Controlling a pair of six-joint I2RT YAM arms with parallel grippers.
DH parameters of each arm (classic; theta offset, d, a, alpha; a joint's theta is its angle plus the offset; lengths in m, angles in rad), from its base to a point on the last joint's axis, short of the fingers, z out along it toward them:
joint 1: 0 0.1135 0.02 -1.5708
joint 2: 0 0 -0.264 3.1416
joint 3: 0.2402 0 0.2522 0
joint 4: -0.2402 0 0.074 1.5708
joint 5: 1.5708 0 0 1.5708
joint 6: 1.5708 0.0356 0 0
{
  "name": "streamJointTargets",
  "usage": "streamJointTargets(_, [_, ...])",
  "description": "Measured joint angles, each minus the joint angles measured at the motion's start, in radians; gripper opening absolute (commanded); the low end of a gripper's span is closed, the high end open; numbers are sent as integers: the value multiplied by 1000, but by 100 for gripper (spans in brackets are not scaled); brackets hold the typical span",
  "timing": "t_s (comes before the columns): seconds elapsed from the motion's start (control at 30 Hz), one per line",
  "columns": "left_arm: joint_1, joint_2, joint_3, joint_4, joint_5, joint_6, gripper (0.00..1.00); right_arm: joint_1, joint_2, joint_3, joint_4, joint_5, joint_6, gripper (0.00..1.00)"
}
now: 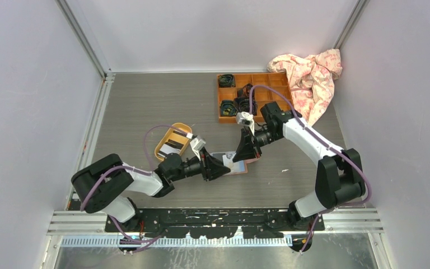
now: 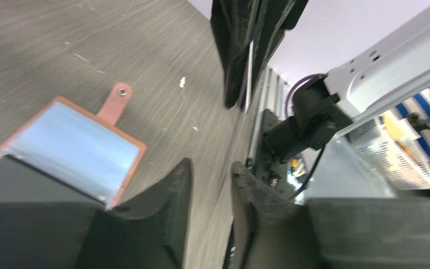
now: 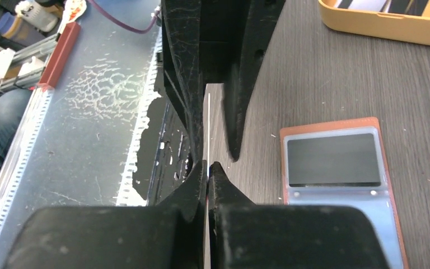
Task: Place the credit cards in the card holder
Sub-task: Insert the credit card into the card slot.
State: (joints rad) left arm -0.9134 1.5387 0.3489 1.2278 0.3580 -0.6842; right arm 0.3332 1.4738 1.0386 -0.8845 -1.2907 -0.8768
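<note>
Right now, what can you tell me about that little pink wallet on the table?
The card holder is salmon-pink, leather-looking, lying open and flat on the table. Its bluish clear pockets face up, one holding a dark card. A snap tab sticks out from one edge. Nothing visibly grips it.

We're in a boxed cell: pale walls (image 1: 213, 33) on three sides, aluminium corner posts (image 1: 84, 39) (extrusion profile). The table top (image 1: 145, 106) is grey wood-grain under even light, with soft shadows only. We see a scuffed metal sheet (image 1: 201, 256) along the near edge and blurred clutter (image 3: 11, 22) beyond it.
</note>
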Motion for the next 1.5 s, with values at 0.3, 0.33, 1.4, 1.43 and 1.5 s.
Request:
streamJointTargets(0.3, [39, -302, -116, -169, -17, 120, 52, 12, 98, 76, -353, -16, -361, 1])
streamJointTargets(0.33, [40, -348, -107, -223, -11, 140, 53, 18, 100, 76, -367, -15, -377, 1])
streamJointTargets(1.4, [21, -204, 95, -386, 220, 152, 0, 78, 99, 83, -362, 38, -374, 28])
streamJointTargets(1.43, [21, -200, 96, -386, 217, 148, 0, 78, 99, 83, -358, 45, -367, 41])
streamJointTargets(1.5, [21, -198, 95, -386, 206, 141, 0, 78, 96, 83, -349, 61, -356, 63])
